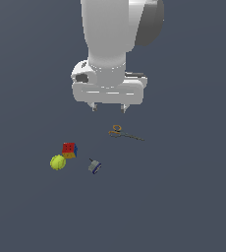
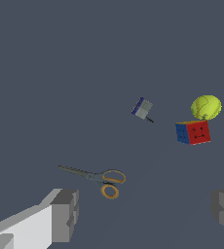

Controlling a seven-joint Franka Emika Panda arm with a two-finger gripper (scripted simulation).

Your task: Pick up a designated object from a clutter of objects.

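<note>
Below my gripper [image 1: 109, 108], off toward the exterior view's left, sits the puzzle cube [image 1: 69, 149], touching the tennis ball [image 1: 58, 162]. Jaws wide, empty. I'd centre over the cube, straddling faces clear of the ball.

No legible text, label, brand, number or sign on anything in either view.

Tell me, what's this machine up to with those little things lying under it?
A white robot arm hangs above four small things on a dark floor. Its claw is open and holds nothing. Below it lie the scissors with orange handles. Further off sit a multicoloured puzzle cube, a yellow-green ball right beside it, and a small grey-blue gadget. The cube is what it has to pick up, and nothing has been touched yet.
</note>
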